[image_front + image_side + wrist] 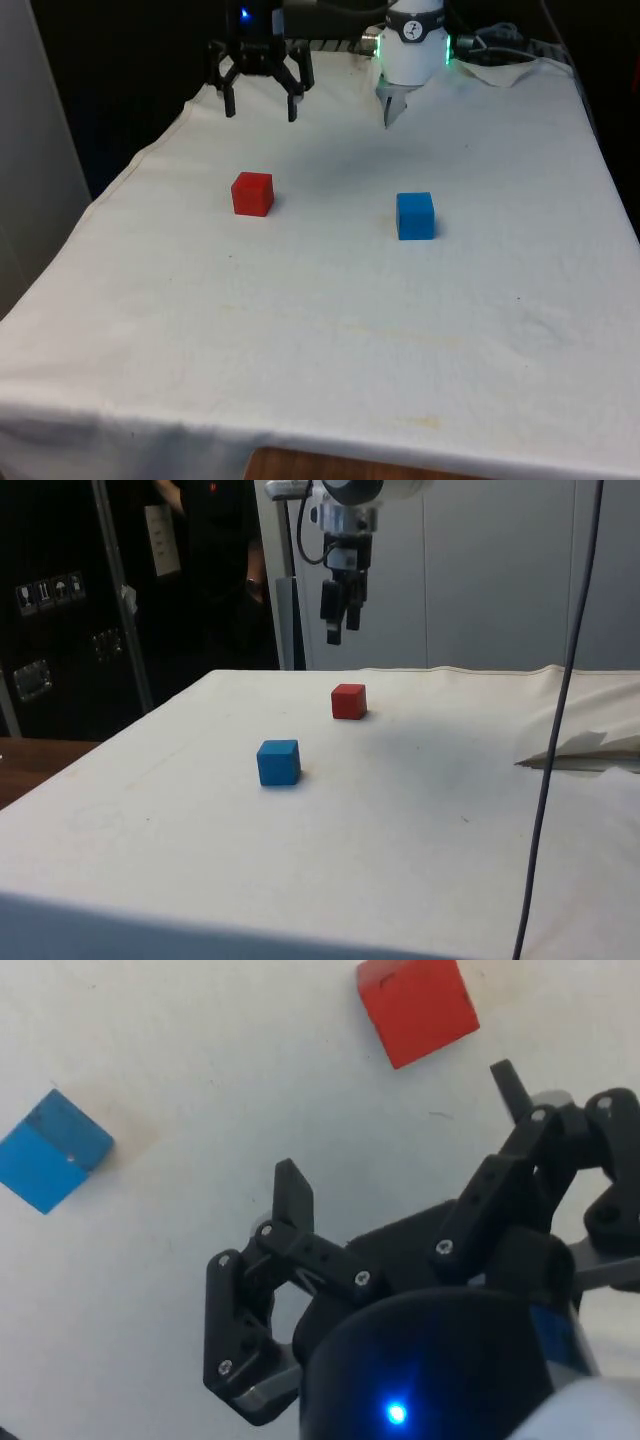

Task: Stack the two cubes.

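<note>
A white woven cloth (330, 330) covers the bench, matt and slightly wrinkled, with faint yellowish stains; at the near edge in the front view a strip of brown wood (300, 466) shows beneath it. The small red cube (252, 193) and the small blue cube (415, 216) look matt and smooth-faced. The black plastic end effector (262, 105) has a dull finish with small metal screws at its joints.

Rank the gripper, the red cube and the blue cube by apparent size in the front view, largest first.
1. Gripper, open, raised at the far end, clearly largest.
2. Red cube and blue cube: they look alike, so no ranking between them.
</note>
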`<state>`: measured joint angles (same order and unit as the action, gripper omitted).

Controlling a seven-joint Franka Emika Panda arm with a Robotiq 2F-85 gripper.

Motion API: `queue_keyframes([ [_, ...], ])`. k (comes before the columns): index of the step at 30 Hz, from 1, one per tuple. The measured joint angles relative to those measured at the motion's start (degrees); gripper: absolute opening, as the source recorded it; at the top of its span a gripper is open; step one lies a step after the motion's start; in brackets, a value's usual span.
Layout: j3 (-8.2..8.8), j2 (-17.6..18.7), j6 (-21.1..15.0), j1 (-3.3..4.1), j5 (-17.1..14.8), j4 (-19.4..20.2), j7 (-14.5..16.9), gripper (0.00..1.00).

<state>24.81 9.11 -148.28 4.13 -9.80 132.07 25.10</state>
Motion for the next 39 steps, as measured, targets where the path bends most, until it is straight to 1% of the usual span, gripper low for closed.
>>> queue_keyframes([
  [3,0.00,0.57,0.00,-0.06,-1.26,0.00,1.20,1.00],
  [4,0.00,1.32,0.00,-0.11,-2.46,-0.06,2.35,1.00],
  [9,-0.06,3.55,0.00,-0.11,-4.81,-0.57,5.16,1.00],
  [19,-0.17,6.99,-0.80,-0.11,-4.87,-2.01,6.36,1.00],
  [20,-0.06,8.08,-0.97,-0.11,-4.87,-2.64,6.53,1.00],
  [23,0.11,9.11,-1.32,-0.17,-4.87,-3.09,6.65,1.00],
  [26,0.57,10.43,-1.49,-0.40,-4.87,-3.55,6.99,1.00],
  [30,0.63,11.23,-1.49,-0.63,-5.16,-3.78,7.28,1.00],
  [34,0.63,12.72,-1.49,-0.97,-6.99,-4.47,8.65,1.00],
  [35,0.69,13.46,-1.43,-1.15,-8.14,-4.98,9.45,1.00],
  [38,0.69,14.61,-1.20,-1.32,-9.63,-6.02,10.37,1.00],
  [39,0.69,14.61,-1.20,-1.32,-9.63,-6.02,10.37,1.00],
])
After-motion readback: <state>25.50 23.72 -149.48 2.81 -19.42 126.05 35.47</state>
